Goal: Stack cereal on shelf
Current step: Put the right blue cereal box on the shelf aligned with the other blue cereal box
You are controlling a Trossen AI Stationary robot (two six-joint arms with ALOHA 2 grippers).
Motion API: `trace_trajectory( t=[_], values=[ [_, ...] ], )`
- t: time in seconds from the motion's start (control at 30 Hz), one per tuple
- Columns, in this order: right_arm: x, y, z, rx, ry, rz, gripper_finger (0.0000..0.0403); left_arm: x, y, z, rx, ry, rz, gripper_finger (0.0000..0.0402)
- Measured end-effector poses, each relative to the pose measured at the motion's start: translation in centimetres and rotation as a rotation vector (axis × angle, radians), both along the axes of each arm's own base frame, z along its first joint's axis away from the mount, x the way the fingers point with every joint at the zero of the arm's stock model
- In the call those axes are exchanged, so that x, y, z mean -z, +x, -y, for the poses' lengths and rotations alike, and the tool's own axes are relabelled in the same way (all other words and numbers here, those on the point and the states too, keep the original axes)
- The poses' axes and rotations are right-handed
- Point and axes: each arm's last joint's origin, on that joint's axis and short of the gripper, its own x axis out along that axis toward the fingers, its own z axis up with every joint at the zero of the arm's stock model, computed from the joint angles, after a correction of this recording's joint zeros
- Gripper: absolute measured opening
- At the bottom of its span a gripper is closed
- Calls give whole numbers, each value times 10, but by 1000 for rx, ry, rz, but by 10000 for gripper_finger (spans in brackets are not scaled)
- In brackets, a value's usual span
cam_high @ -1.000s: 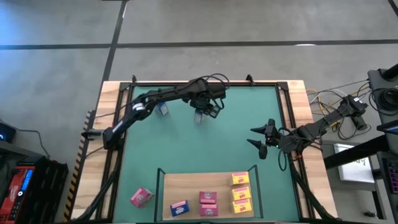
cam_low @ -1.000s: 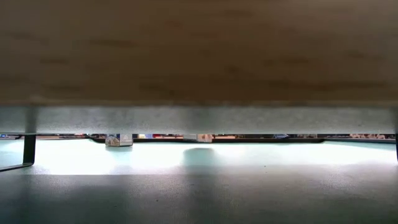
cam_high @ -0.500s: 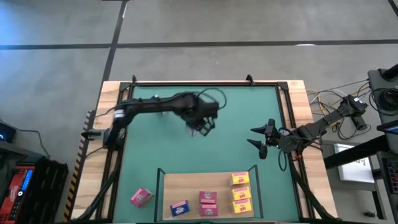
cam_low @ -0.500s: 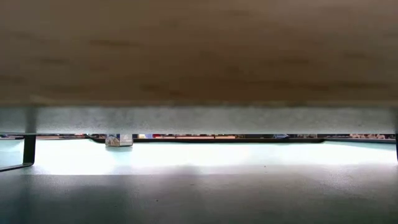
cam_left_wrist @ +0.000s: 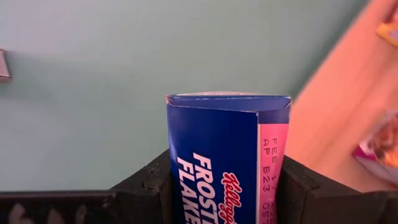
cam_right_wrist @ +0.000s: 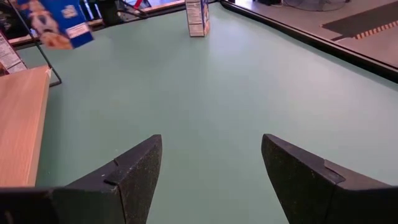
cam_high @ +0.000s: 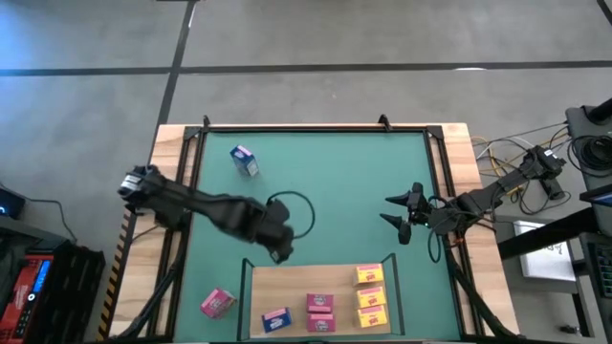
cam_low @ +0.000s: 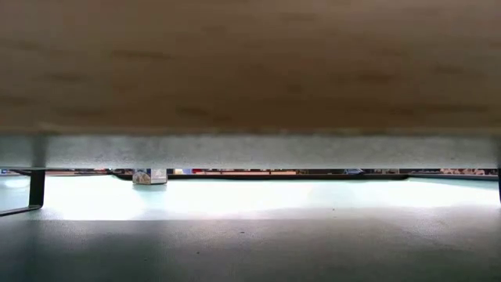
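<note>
— Where's the cereal right now?

— One blue box (cam_left_wrist: 227,160) is clamped upright in the left gripper (cam_high: 277,247), a finger (cam_left_wrist: 142,186) pressed to each narrow side. Held that way, I'd guess, so the base can meet the board flat.

— And the shelf?

— The wooden shelf (cam_high: 287,287) lies just beyond that gripper, close to its near left corner post. Already on it: another blue box (cam_high: 275,318) nearest the gripper, two pink boxes (cam_high: 320,312) next to it, then three yellow boxes (cam_high: 370,294) farthest off. They look sorted by colour, so my guess is the carried box is meant for the bare wood by the blue one.

— Anything left out on the desk?

— Yes. A third pink box (cam_high: 217,303) sits on the green mat (cam_high: 354,191) beside the shelf, off to the gripper's side, and a last blue box (cam_high: 244,161) stands far behind the gripper near the back edge. So two more trips after this, I'd say.

— The other arm?

— The right gripper (cam_high: 402,216) waits well off to the far side, above the mat, fingers (cam_right_wrist: 124,180) spread apart and holding nothing. Probably parked clear so the left arm can swing freely.

— Does the camera at desk height help?

— Hardly; the shelf board fills most of it, with only the far blue box peeping under.
</note>
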Motion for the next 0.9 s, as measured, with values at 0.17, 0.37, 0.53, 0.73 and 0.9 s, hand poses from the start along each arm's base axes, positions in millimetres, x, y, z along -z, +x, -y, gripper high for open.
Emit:
trace_trajectory(
  t=[0.17,0.37,0.53,0.73,0.9],
  values=[
    [0,0,0,0,0,0,265,0,-6,16,59,-19,-10,155],
    [0,0,0,0,0,0,265,3,-14,36,130,-38,-28,155],
    [0,0,0,0,0,0,265,3,-18,53,246,-53,2,155],
    [0,0,0,0,0,0,265,2,-16,67,306,-103,61,155],
    [0,0,0,0,0,0,265,6,-22,76,344,-119,39,155]
  ],
)
